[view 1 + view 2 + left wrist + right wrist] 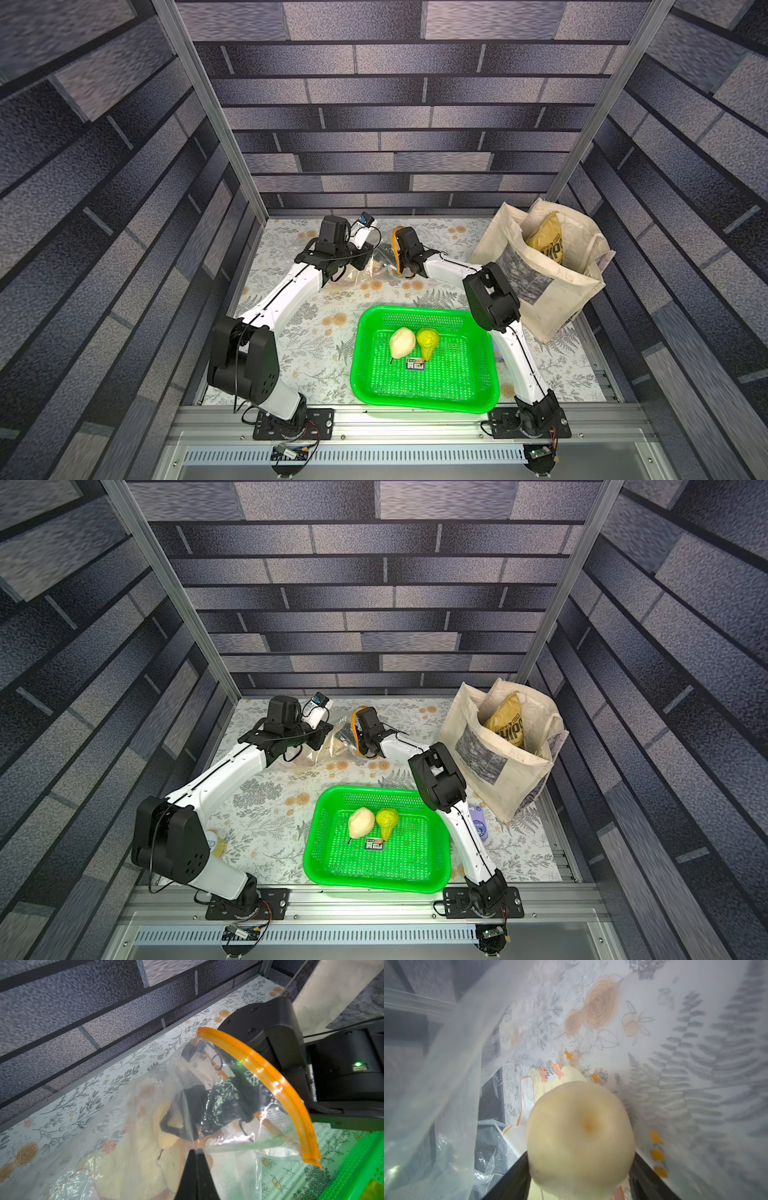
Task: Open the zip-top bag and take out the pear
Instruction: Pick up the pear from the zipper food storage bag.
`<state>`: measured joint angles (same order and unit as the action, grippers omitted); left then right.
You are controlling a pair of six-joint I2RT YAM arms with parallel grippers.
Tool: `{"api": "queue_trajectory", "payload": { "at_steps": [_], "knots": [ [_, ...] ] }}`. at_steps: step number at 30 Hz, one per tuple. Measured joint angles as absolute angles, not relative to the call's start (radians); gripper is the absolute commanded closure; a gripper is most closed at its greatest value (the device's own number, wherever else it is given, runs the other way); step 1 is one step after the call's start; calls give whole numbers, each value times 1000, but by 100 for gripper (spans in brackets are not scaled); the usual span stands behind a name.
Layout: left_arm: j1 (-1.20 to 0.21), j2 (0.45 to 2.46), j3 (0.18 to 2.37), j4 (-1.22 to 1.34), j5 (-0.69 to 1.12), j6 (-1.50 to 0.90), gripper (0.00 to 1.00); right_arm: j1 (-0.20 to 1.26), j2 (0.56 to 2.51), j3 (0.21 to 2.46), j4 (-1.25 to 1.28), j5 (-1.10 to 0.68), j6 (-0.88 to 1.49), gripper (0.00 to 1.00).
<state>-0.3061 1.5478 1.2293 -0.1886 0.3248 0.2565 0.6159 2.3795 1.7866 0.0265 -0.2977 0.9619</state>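
Observation:
The clear crinkly zip-top bag (376, 266) (337, 742) lies at the back of the table between both arms. Its orange zip strip (270, 1078) curves open into a wide mouth. My left gripper (196, 1150) is shut on a fold of the bag's plastic beside the mouth. My right gripper (581, 1153) is reached inside the bag, and its two black fingers (517, 1172) press the sides of a pale yellow pear (581, 1126). In the left wrist view this pear (164, 1126) and the right gripper show blurred through the plastic. In both top views the bag and arms hide both grippers' jaws.
A green basket (415, 309) (374, 789) stands at the front middle with a pale fruit (402, 341), a yellow-green pear-shaped fruit (428, 340) and a small card (415, 365). A cream canvas tote (552, 291) with a chips bag (546, 241) stands at the back right.

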Motion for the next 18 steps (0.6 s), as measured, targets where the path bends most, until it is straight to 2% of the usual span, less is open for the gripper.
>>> {"api": "queue_trajectory", "payload": {
  "at_steps": [18],
  "knots": [
    [-302,1581,1229,-199,228,250,100,575,2011,1454,82,-271,844,28]
  ]
}}
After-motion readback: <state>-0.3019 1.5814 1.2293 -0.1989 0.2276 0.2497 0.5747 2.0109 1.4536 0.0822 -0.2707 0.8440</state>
